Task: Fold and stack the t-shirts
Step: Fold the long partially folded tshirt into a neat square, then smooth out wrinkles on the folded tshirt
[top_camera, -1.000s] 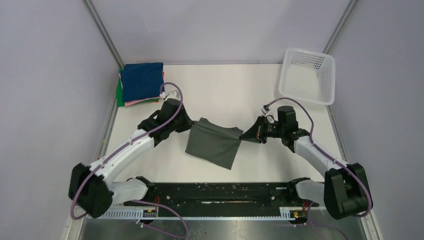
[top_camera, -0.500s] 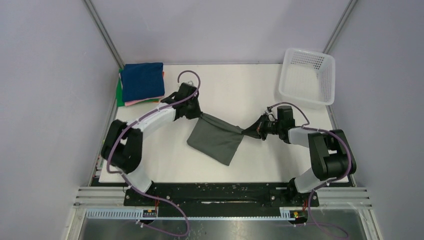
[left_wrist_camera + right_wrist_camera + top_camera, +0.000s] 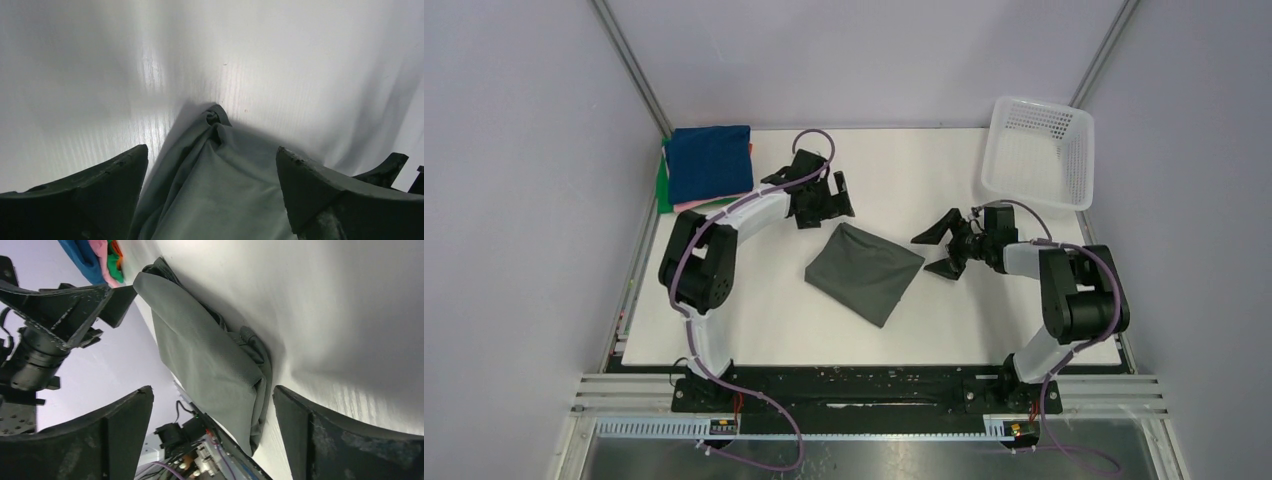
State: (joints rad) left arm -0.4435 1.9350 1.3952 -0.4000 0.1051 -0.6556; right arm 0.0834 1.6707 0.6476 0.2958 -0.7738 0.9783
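A dark grey-green t-shirt (image 3: 864, 272) lies folded on the white table, lying free between the two arms. My left gripper (image 3: 829, 208) stands open just behind its far left corner, and in the left wrist view the bunched corner (image 3: 216, 116) of the shirt (image 3: 220, 190) lies between the spread fingers (image 3: 100, 190), untouched. My right gripper (image 3: 936, 252) is open beside the shirt's right corner (image 3: 257, 385), with nothing held. A stack of folded t-shirts (image 3: 709, 165), navy blue on top with pink, orange and green edges below, sits at the back left corner.
A white plastic mesh basket (image 3: 1037, 150) stands at the back right corner. The table's walls run close along both sides. The left arm (image 3: 55, 315) shows beyond the shirt in the right wrist view, with the folded stack (image 3: 100, 255) behind it.
Both grippers have opened and let go of the grey-green shirt, which has dropped flat onto the table. The left arm has moved back toward the far side.
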